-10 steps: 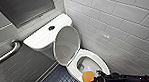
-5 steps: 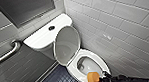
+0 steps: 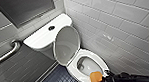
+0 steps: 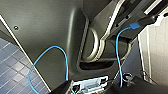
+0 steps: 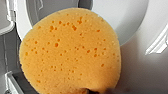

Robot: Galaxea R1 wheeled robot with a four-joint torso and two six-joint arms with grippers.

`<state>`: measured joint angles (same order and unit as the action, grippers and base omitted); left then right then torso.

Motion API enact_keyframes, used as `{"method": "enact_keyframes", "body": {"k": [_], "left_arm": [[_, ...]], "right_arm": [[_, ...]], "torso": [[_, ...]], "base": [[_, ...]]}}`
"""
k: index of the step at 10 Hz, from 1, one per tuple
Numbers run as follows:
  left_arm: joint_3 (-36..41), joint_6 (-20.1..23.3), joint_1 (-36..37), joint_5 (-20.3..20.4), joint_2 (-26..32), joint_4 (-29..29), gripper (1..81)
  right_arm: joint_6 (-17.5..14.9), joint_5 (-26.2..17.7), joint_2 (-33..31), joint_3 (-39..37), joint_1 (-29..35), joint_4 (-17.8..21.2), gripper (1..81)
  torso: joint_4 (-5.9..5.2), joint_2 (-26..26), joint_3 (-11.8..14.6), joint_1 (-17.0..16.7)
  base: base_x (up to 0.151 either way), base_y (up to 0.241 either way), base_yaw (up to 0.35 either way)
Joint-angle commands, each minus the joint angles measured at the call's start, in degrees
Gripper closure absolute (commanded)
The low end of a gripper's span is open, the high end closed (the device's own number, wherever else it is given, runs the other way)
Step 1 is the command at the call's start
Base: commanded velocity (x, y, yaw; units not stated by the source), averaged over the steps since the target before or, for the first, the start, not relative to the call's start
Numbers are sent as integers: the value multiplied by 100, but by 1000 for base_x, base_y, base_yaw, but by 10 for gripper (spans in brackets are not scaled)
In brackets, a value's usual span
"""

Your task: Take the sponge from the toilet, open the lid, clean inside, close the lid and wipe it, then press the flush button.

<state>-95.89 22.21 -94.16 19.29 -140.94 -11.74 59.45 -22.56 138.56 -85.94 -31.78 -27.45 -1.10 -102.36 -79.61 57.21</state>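
The white toilet [image 3: 73, 69] stands in the corner with its lid [image 3: 65, 44] raised and leaning back against the tank. The bowl is open, with water at its bottom. The round dark flush button [image 3: 51, 28] sits in the middle of the tank top. My right gripper [image 3: 104, 79] comes in from the lower right, shut on the orange-yellow sponge [image 3: 96, 78]. The sponge is at the front rim of the bowl. In the right wrist view the sponge [image 5: 70, 50] looms large in front of the white seat [image 5: 130, 20].
A metal grab bar [image 3: 6, 54] runs along the grey tiled wall to the left of the tank. White tiled wall [image 3: 119, 23] closes in on the right of the toilet. Dark blue floor tiles [image 3: 58, 81] lie left of the bowl.
The sponge and my right arm have shifted slightly to the right along the bowl's front rim. The lid stays up.
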Motion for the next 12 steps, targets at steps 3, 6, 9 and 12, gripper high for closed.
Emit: {"method": "enact_keyframes", "body": {"k": [3,6,9,12], "left_arm": [[193,3,-256,-549,126,84,10],[193,3,-239,-531,144,84,10],[263,-6,-107,-514,205,84,10],[501,3,-11,-514,337,84,10]], "right_arm": [[102,-1180,957,88,1476,30,811],[49,-1189,1370,-229,1581,38,811],[84,-1180,1344,-185,1749,91,811],[93,-1189,1335,-106,1828,91,811]], "torso": [[0,0,0,0],[0,0,0,0],[0,0,0,0],[0,0,0,0]], "base": [[0,0,0],[0,0,0],[0,0,0],[0,0,0]]}}
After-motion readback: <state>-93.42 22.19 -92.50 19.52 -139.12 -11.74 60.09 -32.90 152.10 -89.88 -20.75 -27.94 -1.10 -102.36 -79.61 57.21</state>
